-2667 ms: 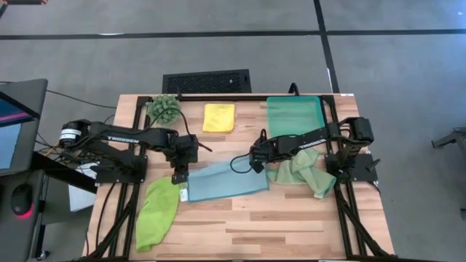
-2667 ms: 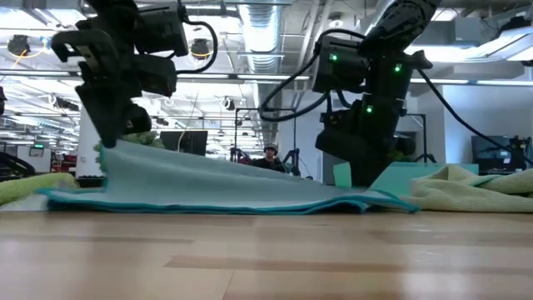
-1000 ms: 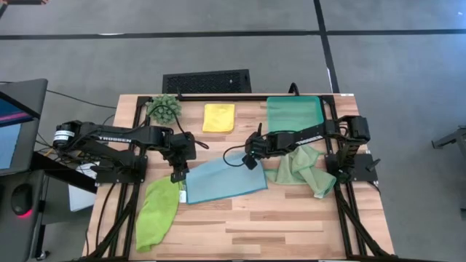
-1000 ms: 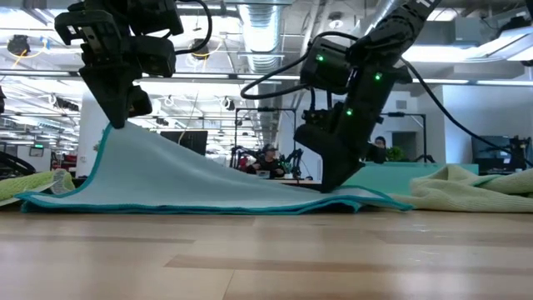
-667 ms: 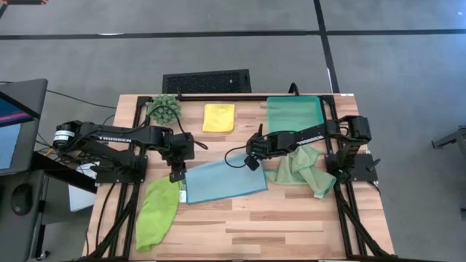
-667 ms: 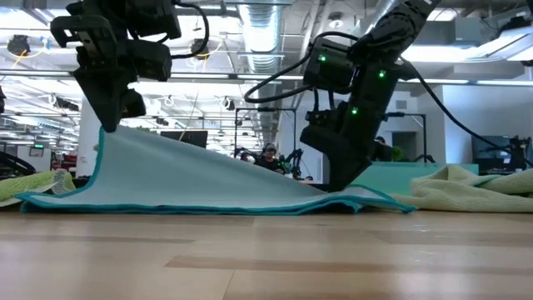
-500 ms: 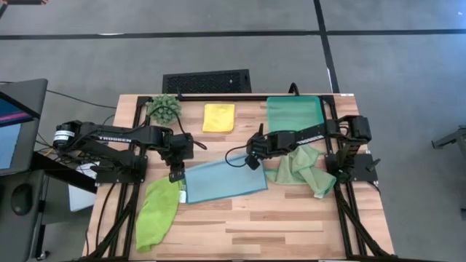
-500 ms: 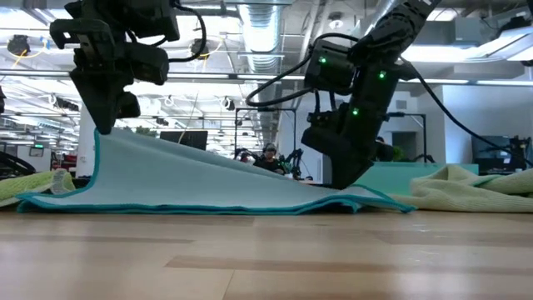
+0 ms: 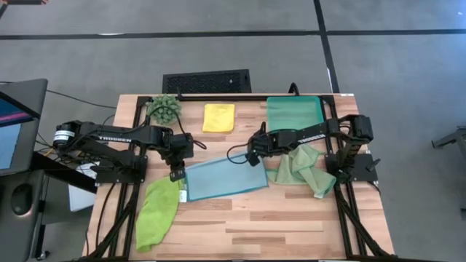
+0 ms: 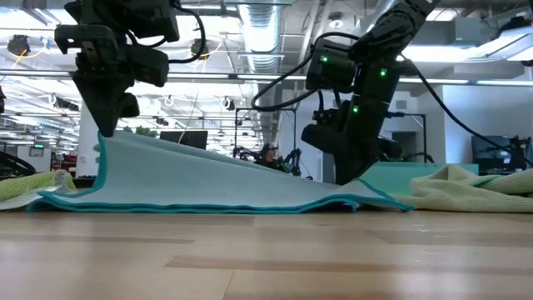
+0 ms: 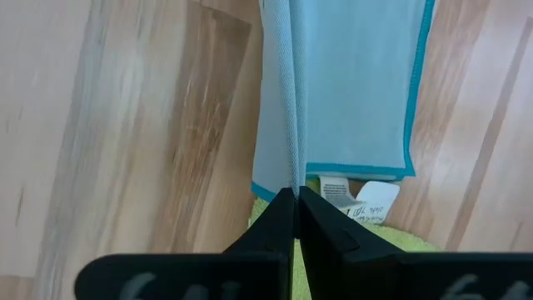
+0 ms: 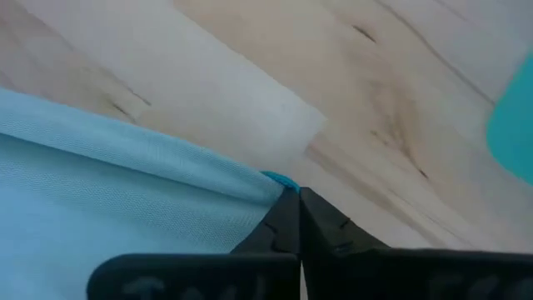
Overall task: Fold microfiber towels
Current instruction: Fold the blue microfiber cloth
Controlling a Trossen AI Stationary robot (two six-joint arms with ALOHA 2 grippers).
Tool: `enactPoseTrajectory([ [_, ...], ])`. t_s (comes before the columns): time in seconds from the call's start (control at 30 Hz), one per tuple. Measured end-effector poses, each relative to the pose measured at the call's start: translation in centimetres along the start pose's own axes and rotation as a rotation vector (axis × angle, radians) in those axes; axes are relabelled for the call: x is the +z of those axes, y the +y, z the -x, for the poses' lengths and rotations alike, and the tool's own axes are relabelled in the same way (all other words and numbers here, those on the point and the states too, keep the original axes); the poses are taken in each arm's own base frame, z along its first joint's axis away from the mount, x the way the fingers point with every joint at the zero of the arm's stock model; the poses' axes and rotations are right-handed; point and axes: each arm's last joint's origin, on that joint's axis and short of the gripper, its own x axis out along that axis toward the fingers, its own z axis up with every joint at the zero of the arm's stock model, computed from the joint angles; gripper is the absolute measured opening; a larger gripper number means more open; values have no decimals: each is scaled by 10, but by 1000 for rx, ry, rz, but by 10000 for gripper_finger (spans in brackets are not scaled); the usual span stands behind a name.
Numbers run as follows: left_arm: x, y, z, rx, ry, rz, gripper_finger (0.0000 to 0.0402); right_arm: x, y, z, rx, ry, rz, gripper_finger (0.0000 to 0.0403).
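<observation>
At the middle of the wooden table (image 9: 291, 218) lies the light blue towel (image 9: 222, 177), partly flat on the boards and partly lifted. Its far edge is raised at both corners. The low view shows the cloth sloping up from the table toward the left gripper (image 10: 106, 133), with a lower rise under the right gripper (image 10: 350, 179).

Left gripper: at the towel's far-left corner, jaws pressed together on the cloth edge; the left wrist view shows the fabric pinched in a vertical fold between the fingers (image 11: 279, 218). A white care label (image 11: 337, 190) shows at the towel's near-left corner.

Right gripper: at the towel's far-right corner, jaws closed on the teal-hemmed corner, as seen in the right wrist view between the fingers (image 12: 287, 218).

Lime green towel (image 9: 156, 212): crumpled, just left of the blue towel, touching its near-left corner.

Pale sage green towel (image 9: 302, 169): bunched, just right of the blue towel.

Yellow towel (image 9: 218, 117): folded, beyond the blue towel's far edge, apart from it.

Teal tray (image 9: 294, 113): beyond the blue towel's right end, behind the sage towel.

Spiky green plant (image 9: 164, 108): beyond the blue towel's left end, left of the yellow towel.
</observation>
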Motion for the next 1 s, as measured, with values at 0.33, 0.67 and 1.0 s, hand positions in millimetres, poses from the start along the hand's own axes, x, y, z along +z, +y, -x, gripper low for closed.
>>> enactPoseTrajectory([
  [0.33,0,0,-1,-9,1,-13,0,8,-8,17,-5,-59,-13,110],
  [0.67,1,0,-1,-4,-14,-25,0,27,11,36,211,-257,36,184],
  [1.0,1,0,-1,-4,-17,-28,0,18,12,-9,147,-136,68,131],
])
